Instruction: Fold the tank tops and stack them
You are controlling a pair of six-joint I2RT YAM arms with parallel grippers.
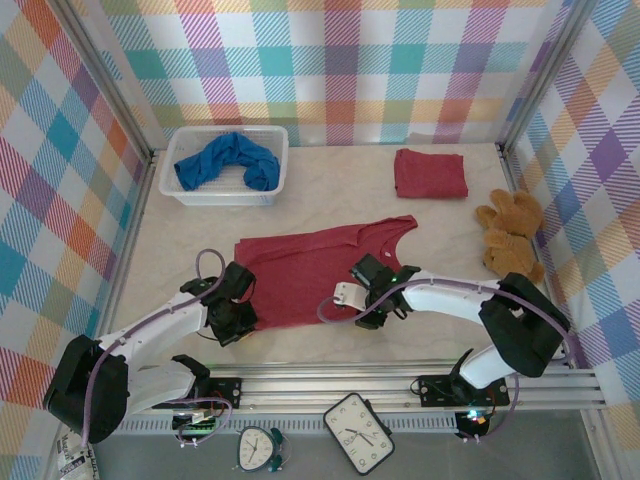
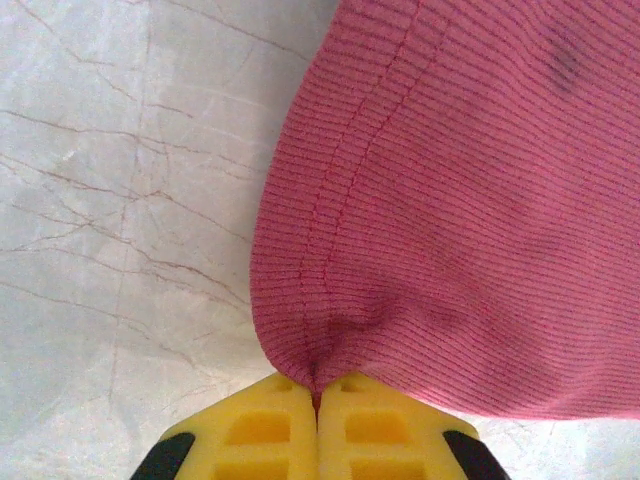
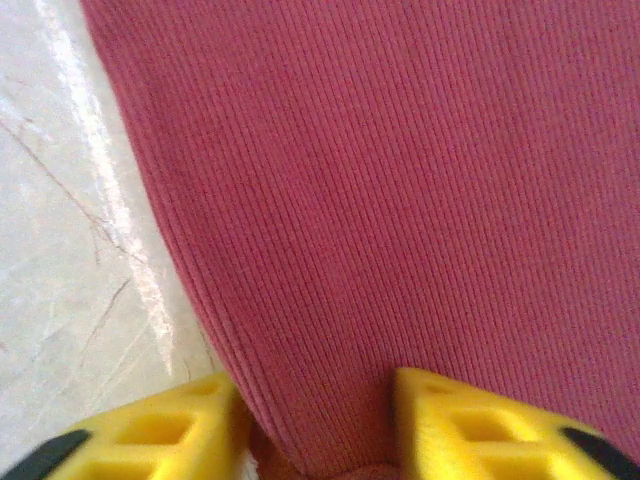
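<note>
We take the spread tank top (image 1: pixel 320 262) as our landmark. It is dark red and lies flat in the middle of the table (image 1: pixel 330 195), with its straps pointing to the right and away from the arms.

At the near left corner of this top sits the left gripper (image 1: pixel 236 312). In the left wrist view (image 2: pixel 317 400) its yellow jaws are clenched together on the corner of the hem, and the ribbed cloth (image 2: pixel 460 220) puckers where it runs into them. The rest of the cloth fans out flat over the pale, veined table (image 2: pixel 120 200).

At the near right corner of the top sits the right gripper (image 1: pixel 365 308). In the right wrist view (image 3: pixel 318 420) its jaws stand apart, astride the edge of the top. A band of the ribbed cloth (image 3: pixel 400 180) lies between them, not yet pinched. The bare table (image 3: pixel 60 280) shows just beside the hem.

Beyond the far right corner of the spread top, well apart from it, a second dark red tank top (image 1: pixel 430 173) lies folded into a neat rectangle. Beyond the far left corner stands a white basket (image 1: pixel 182 192), with the blue tank top (image 1: pixel 228 162) crumpled inside it. To the right of the spread top, near the side wall, a brown teddy bear (image 1: pixel 510 235) lies on the table.
</note>
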